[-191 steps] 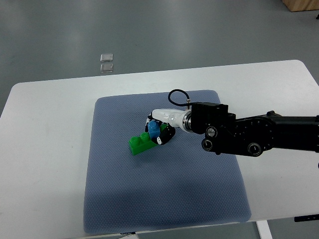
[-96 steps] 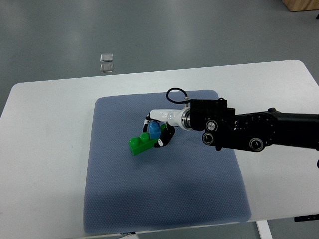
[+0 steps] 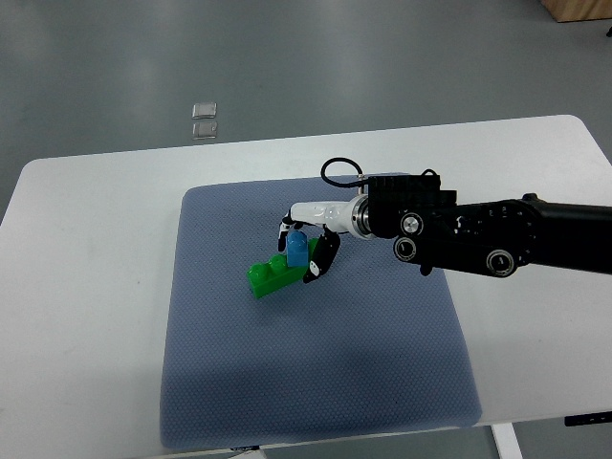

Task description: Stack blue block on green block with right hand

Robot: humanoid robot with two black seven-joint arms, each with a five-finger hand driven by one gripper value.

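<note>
Currently the right hand (image 3: 306, 244) reaches in from the right over the mat (image 3: 316, 382), fingers (image 3: 320, 263) open on either side of the blue block (image 3: 295, 250). Blue block sits on the right half of the green block (image 3: 274, 276), touching it, roughly upright. Green block lies tilted on the mat, left of centre. Black arm (image 3: 478, 239) spans the right side of the white surface (image 3: 86, 316). Cannot tell whether the blue block is fully seated.
</note>
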